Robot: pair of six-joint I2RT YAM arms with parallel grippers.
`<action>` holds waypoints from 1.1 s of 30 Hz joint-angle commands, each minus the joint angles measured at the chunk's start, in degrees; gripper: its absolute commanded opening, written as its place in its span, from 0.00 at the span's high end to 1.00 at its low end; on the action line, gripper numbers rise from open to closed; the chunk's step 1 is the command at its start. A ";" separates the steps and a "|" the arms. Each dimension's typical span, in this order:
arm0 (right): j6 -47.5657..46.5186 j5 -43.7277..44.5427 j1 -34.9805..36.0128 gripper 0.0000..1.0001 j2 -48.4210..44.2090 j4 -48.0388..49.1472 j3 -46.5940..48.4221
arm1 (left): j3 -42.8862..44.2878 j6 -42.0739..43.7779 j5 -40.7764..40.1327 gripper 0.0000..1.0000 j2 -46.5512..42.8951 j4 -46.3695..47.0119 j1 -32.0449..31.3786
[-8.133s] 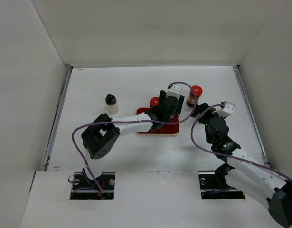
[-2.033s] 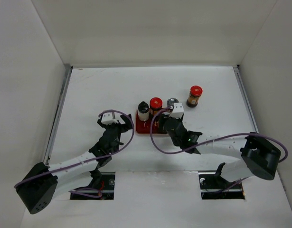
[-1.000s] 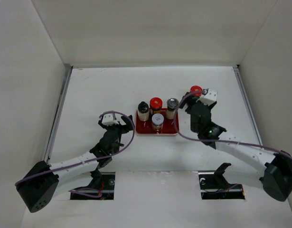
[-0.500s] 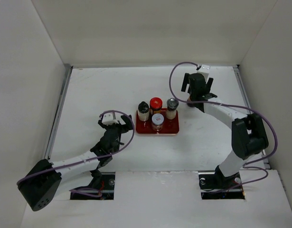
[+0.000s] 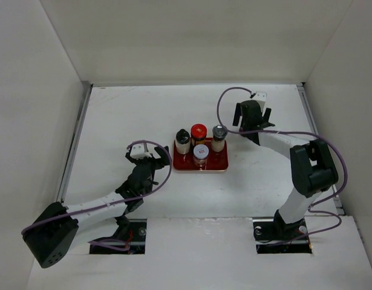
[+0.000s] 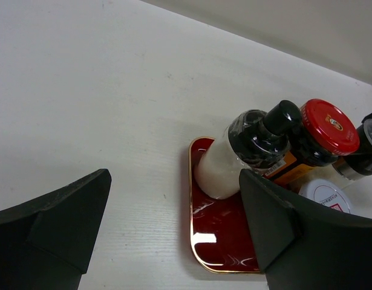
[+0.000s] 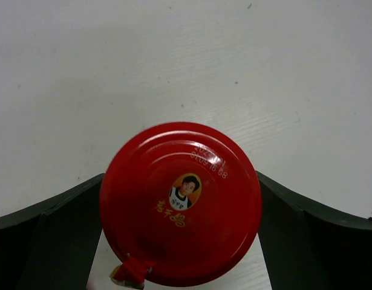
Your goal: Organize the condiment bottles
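Four condiment bottles stand on the red tray (image 5: 214, 164): a black-capped one (image 5: 183, 139), a red-capped one (image 5: 199, 131), a silver-capped one (image 5: 219, 135) and a white-lidded one (image 5: 201, 153). A further red-capped jar (image 7: 181, 204) stands on the table right of the tray, hidden under my right gripper (image 5: 249, 116) in the top view. My right gripper (image 7: 179, 181) is open, one finger on each side of its cap. My left gripper (image 5: 148, 158) hangs open just left of the tray. In the left wrist view the left gripper (image 6: 173, 181) has only table and the tray's corner (image 6: 219, 235) between its fingers, beside the black-capped bottle (image 6: 258, 136).
White walls enclose the table on three sides, with metal rails along the left (image 5: 74, 145) and right (image 5: 316, 139) edges. The two arm bases (image 5: 119, 232) (image 5: 282, 232) sit at the near edge. Purple cables loop above both wrists.
My right arm has come down over the red-capped jar, which now lies between its open fingers. The left arm has moved from over the tray to its left and opened wider, and the black-capped bottle has moved onto the tray.
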 commanded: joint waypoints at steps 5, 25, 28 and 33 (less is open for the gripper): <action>2.31 -1.43 -0.55 0.08 -2.08 4.04 -2.10 | 1.06 -0.87 0.45 0.12 2.48 3.94 0.04; 2.23 0.51 -1.08 0.39 -6.47 7.12 -4.30 | 0.97 -0.43 0.98 0.12 1.87 4.64 -1.01; 3.46 1.03 -0.99 0.41 -10.41 7.12 -7.10 | 0.53 -0.52 0.54 0.12 0.82 4.56 -1.10; 4.34 5.24 3.48 0.41 -22.45 6.77 -14.39 | 0.09 -0.61 0.36 0.12 -0.16 4.38 -1.10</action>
